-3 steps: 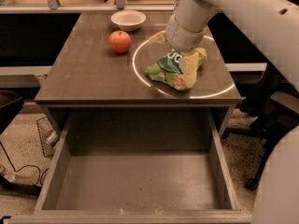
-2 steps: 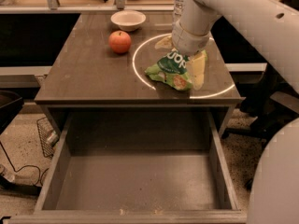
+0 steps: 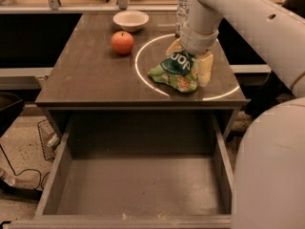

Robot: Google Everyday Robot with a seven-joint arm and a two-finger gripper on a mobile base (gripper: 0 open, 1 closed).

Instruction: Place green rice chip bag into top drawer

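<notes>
Looking down from the camera view, we see the gripper [image 3: 188,65] low over the right half of the table [image 3: 86,80], at the end of the white arm [image 3: 252,20] that comes in from the upper right. Its two cream-coloured fingers [image 3: 205,68] stand one on each side of the green rice chip bag [image 3: 177,72] around its upper part, but the pincer is still closing and not yet shut on the bag. The bag lies on the tabletop. The dark-green panel with white lettering faces us, and the orange-tan chip pictures show near the bottom edge.

A thin bright ring of light [image 3: 138,73] curves over the tabletop around the bag. A red apple [image 3: 123,42] stands to the left of the ring, apart from the bag, and a white bowl [image 3: 130,19] sits just behind the apple, near the far edge. A clear plastic bottle [image 3: 183,6] stands upright at the back, partly hidden by the arm.

Below the front edge of the table the top drawer [image 3: 138,187] is pulled out towards us, its flat grey bottom bare between low side walls. A few pale crumbs lie along its front edge. The bag is over the table, not over the drawer.

At the lower right the robot's white body [image 3: 271,175] covers the corner. On the floor to the left we see a wire basket [image 3: 46,138] and a dark cable [image 3: 20,174].
</notes>
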